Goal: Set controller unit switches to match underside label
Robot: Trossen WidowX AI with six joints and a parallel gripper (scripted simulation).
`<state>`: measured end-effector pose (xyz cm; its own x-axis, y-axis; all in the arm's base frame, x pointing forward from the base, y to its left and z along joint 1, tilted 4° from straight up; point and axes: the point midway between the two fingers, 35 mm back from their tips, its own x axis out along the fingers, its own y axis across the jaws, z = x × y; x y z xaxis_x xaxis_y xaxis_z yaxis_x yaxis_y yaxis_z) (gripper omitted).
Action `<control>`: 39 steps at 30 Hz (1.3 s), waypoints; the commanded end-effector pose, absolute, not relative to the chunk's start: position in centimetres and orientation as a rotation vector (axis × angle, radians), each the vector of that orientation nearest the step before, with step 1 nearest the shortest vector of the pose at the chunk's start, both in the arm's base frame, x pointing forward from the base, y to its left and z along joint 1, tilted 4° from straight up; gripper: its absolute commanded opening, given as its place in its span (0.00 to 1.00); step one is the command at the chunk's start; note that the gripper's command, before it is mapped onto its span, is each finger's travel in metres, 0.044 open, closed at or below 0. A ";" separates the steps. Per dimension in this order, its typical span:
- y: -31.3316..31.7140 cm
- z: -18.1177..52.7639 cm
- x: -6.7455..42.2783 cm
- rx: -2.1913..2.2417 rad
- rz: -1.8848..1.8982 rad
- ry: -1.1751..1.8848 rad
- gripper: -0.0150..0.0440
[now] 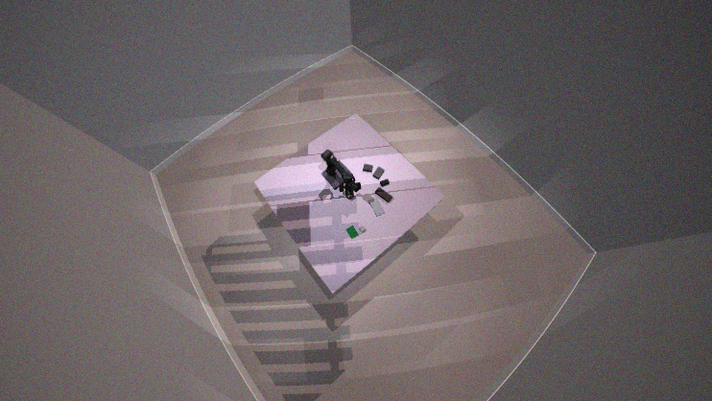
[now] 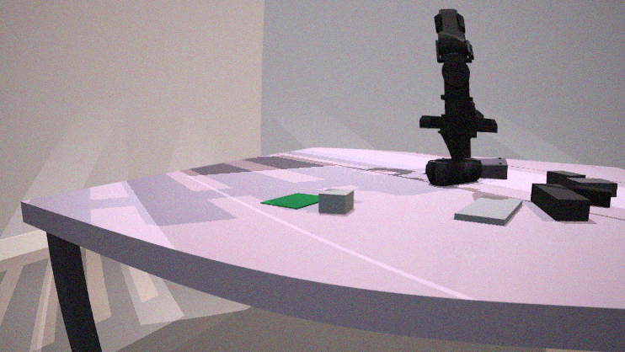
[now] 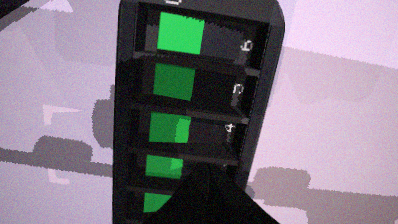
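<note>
The dark grey controller unit (image 3: 125,125) lies flat on the bench, and fills the wrist view. Its rocker switches run in a column, with green ends on the left and numbered dark ends on the right. Switch 6 (image 3: 181,33) is at the top, then switch 5 (image 3: 174,83) and switch 4 (image 3: 170,128); lower ones are partly hidden. My gripper (image 3: 205,171) is shut and empty. Its tip sits over the dark end of the switch below number 4. In the top view the gripper (image 1: 350,192) is low over the unit. I cannot tell which rocker ends are pressed down.
A green flat plate (image 2: 291,200) (image 1: 351,231) and a grey cube (image 2: 335,200) (image 1: 362,229) lie near the bench's middle. A pale grey slab (image 2: 488,210) (image 1: 377,207) and several dark blocks (image 2: 559,200) (image 1: 383,194) lie to the right of the arm.
</note>
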<state>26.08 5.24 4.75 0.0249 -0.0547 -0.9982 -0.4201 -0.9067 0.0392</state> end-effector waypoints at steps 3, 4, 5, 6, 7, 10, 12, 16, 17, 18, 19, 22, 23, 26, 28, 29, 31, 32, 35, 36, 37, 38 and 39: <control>5.4 8.2 26.1 -2.034 1.972 0.492 0.25; 5.4 9.0 26.0 -2.033 1.974 0.493 0.25; 5.4 9.2 26.0 -2.033 1.975 0.493 0.25; 5.4 9.2 26.0 -2.033 1.975 0.493 0.25; 5.4 9.2 26.0 -2.033 1.975 0.493 0.25; 5.4 9.2 26.0 -2.033 1.975 0.493 0.25; 5.3 9.3 25.7 -2.033 1.975 0.492 0.25; 5.0 9.6 24.5 -2.035 1.979 0.490 0.25; 5.0 9.6 24.5 -2.035 1.979 0.490 0.25; 5.0 9.6 24.5 -2.035 1.979 0.490 0.25; 5.0 9.6 24.5 -2.035 1.979 0.490 0.25; 5.0 9.6 24.5 -2.035 1.979 0.490 0.25; 5.0 9.7 24.7 -2.036 1.974 0.489 0.25; 5.0 9.6 24.5 -2.035 1.979 0.489 0.25; 5.0 9.6 24.5 -2.035 1.979 0.489 0.25; 5.0 9.6 24.5 -2.035 1.979 0.489 0.25; 5.0 9.6 24.5 -2.035 1.979 0.489 0.25; 5.0 9.6 24.5 -2.035 1.979 0.489 0.25; 5.0 9.6 24.5 -2.035 1.979 0.489 0.25; 5.0 9.6 24.5 -2.035 1.979 0.489 0.25; 5.0 9.6 24.5 -2.035 1.979 0.489 0.25; 5.0 9.6 24.5 -2.035 1.979 0.489 0.25; 5.0 9.6 24.5 -2.035 1.979 0.489 0.25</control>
